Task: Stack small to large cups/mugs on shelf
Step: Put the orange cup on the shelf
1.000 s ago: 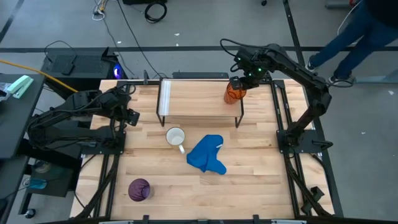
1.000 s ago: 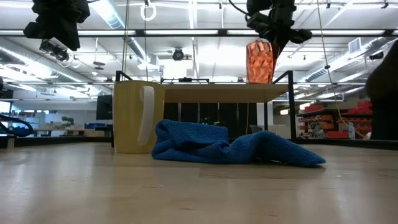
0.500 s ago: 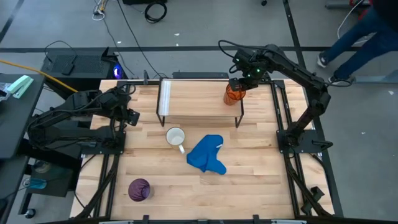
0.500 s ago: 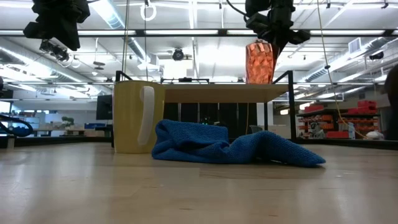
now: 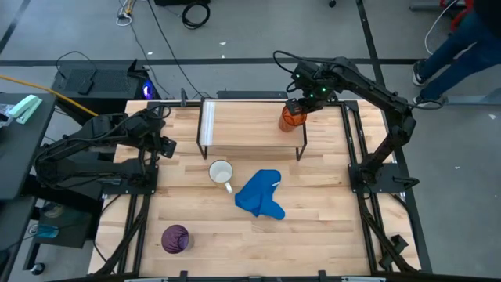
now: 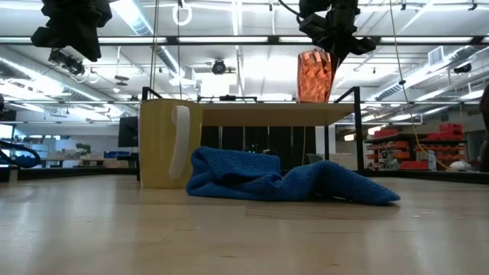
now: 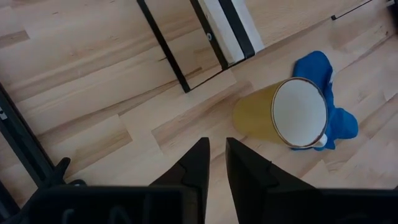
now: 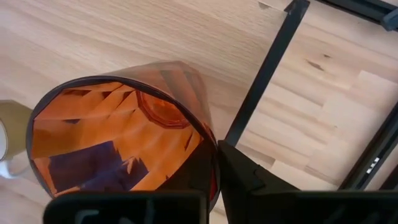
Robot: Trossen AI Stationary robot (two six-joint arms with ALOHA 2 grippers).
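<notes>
My right gripper [image 5: 300,100] is shut on the translucent orange cup [image 5: 291,117] over the right end of the light-wood shelf [image 5: 246,124]. In the low view the cup [image 6: 315,76] stands slightly tilted at the shelf board [image 6: 252,114]. The white handled mug [image 5: 221,172] stands on the table in front of the shelf; it also shows in the left wrist view [image 7: 283,115]. The purple cup [image 5: 175,238] lies near the table's front left. My left gripper [image 7: 216,152] is slightly open and empty, raised over the table's left side. My right gripper pinches the orange cup's wall at the rim [image 8: 208,140], one finger inside the cup and one finger [image 8: 239,168] outside. The fingers come from above, pointing down. The cup hangs slightly tilted, mouth up; whether its base touches the shelf board I cannot tell.
A crumpled blue cloth [image 5: 261,196] lies on the table right of the mug, in front of the shelf. The shelf's black wire legs [image 8: 264,74] stand beside the cup. A person's legs [image 5: 462,31] show beyond the table's far right corner.
My right gripper has gone a little toward the table's left along the shelf, still shut on the orange cup. The cup has tipped from upright to a slight tilt.
</notes>
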